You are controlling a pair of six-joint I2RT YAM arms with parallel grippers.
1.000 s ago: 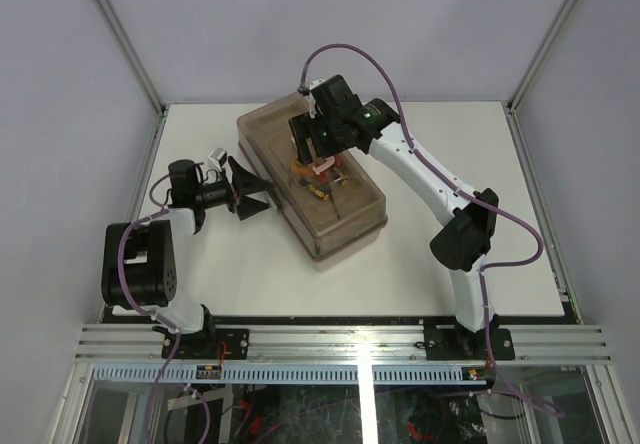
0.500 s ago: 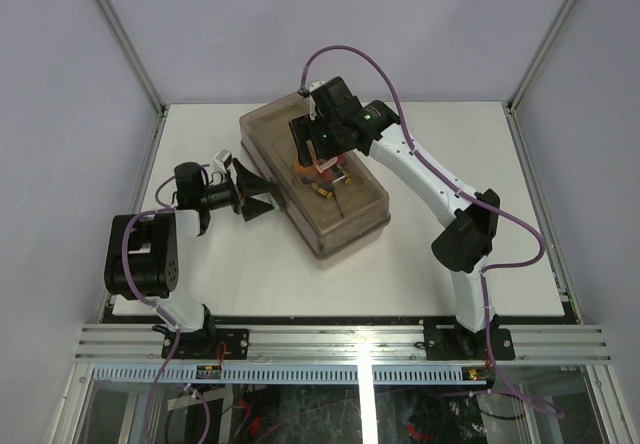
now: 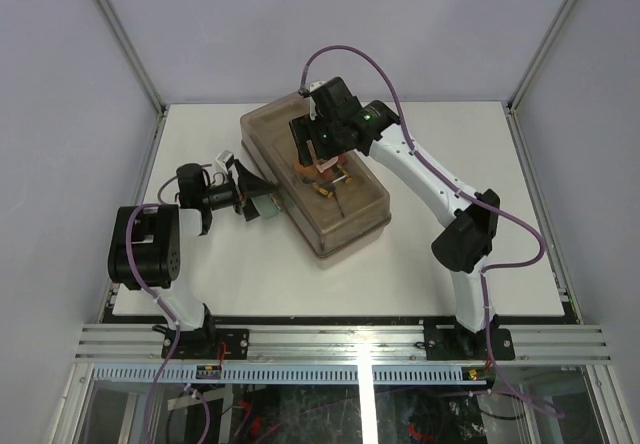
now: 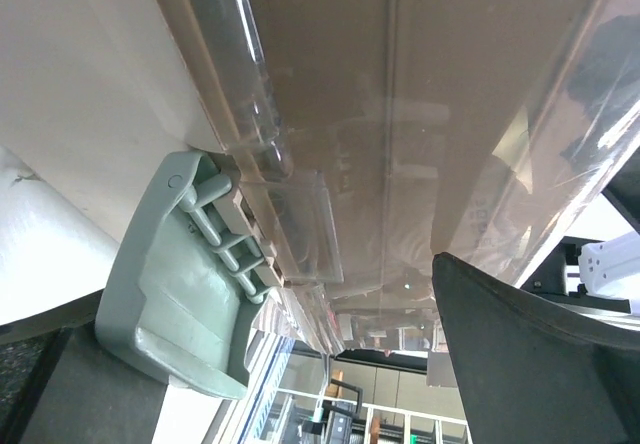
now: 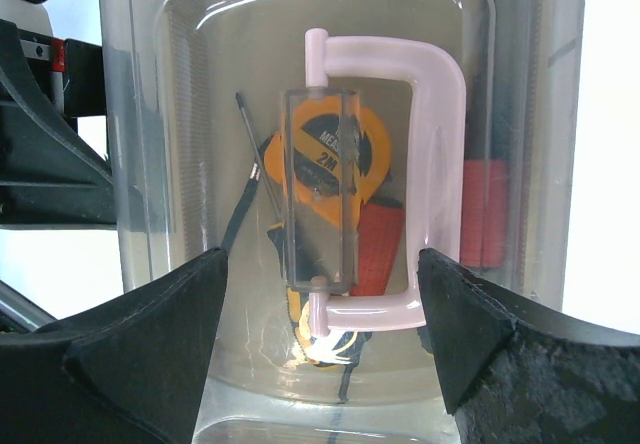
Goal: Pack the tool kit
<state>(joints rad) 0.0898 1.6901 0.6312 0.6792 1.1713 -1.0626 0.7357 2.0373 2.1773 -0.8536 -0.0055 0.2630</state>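
Nearly done: tools incl. tape measure inside toolbox on table, lid down. My left gripper spread at toolbox's left-side latch, which looks unsnapped; right gripper spread over handle, holding nothing.

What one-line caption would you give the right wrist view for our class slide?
Open right gripper poised over the handle on the translucent lid, orange tape measure visible beneath.
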